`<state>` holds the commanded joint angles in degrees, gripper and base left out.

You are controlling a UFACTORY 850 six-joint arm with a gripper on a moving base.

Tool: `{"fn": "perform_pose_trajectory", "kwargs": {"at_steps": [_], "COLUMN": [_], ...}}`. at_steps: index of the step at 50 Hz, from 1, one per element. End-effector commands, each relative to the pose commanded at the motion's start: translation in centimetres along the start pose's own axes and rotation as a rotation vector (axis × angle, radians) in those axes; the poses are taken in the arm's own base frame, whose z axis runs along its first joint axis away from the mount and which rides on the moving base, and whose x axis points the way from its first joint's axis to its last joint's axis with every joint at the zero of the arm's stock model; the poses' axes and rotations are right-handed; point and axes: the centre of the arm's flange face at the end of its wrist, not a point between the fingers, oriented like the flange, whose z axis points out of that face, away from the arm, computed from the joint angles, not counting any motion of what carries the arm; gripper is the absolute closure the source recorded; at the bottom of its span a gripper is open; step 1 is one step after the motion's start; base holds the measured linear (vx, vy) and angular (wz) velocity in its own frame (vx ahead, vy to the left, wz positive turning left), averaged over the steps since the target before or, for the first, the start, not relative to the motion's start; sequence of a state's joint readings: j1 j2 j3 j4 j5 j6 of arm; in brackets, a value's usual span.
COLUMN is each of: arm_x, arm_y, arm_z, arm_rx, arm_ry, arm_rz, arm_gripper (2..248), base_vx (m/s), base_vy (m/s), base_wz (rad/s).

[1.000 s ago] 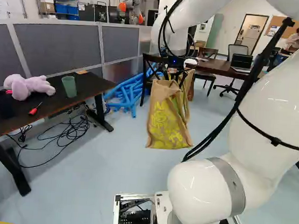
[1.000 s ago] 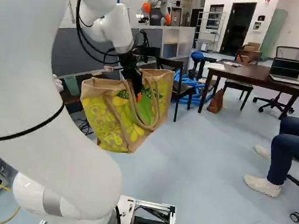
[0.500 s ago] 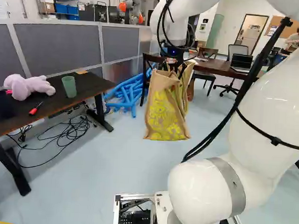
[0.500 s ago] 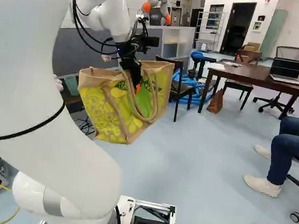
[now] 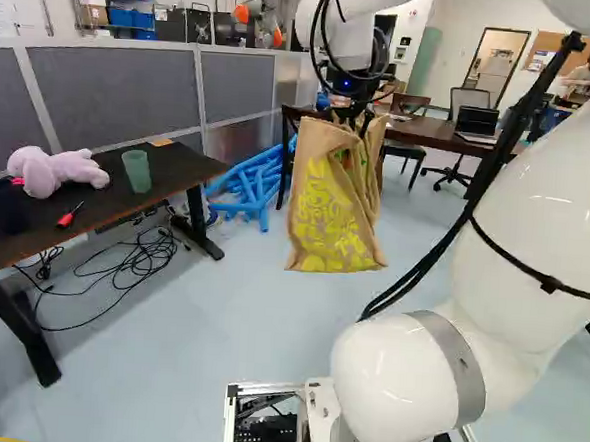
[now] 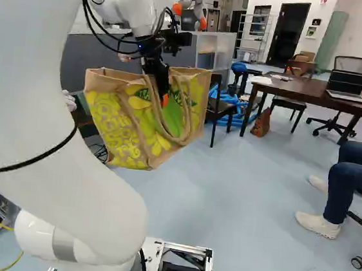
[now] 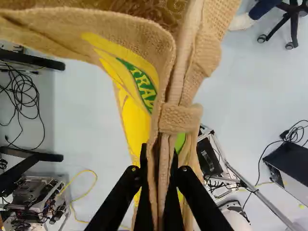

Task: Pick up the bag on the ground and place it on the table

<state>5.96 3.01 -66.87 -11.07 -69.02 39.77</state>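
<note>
Bag (image 6: 145, 122) is up slightly over the last second and has come across toward the left of the right base view, riding with my arm; base hasn't moved. Pick looks done, so what's left is carry and place. Gripper (image 7: 159, 156) is closed down on a thin fold of handle and rim; bag hangs upright below it, off the floor. Target is probably the near bench (image 5: 167, 188) at the left of the left base view, can't be sure: there's a far bench (image 6: 289, 89) with a laptop (image 6: 348, 87) too. Near one carries a plush toy (image 5: 52, 173), green cup (image 5: 137, 171) and screwdriver (image 5: 70, 215). Bottom needs to clear the edge; a swinging bag could knock the cup. Chair (image 5: 288, 155) sits just past the bag.
</note>
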Motion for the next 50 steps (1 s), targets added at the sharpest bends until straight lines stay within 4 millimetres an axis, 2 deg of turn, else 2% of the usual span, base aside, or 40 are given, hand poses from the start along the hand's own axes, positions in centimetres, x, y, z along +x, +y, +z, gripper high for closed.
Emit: {"fn": "perform_pose_trajectory", "kwargs": {"at_steps": [21,50], "arm_x": [-0.17,-0.17], "arm_y": [0.21,0.21], "arm_z": [-0.39,-0.39], "arm_rx": [0.000,0.000], "arm_ry": [0.001,0.001], "arm_rz": [0.002,0.002], "arm_gripper": [229,229], "base_vx": [0.000,0.045], "base_vy": [0.000,0.005], "base_wz": [0.002,0.152]}}
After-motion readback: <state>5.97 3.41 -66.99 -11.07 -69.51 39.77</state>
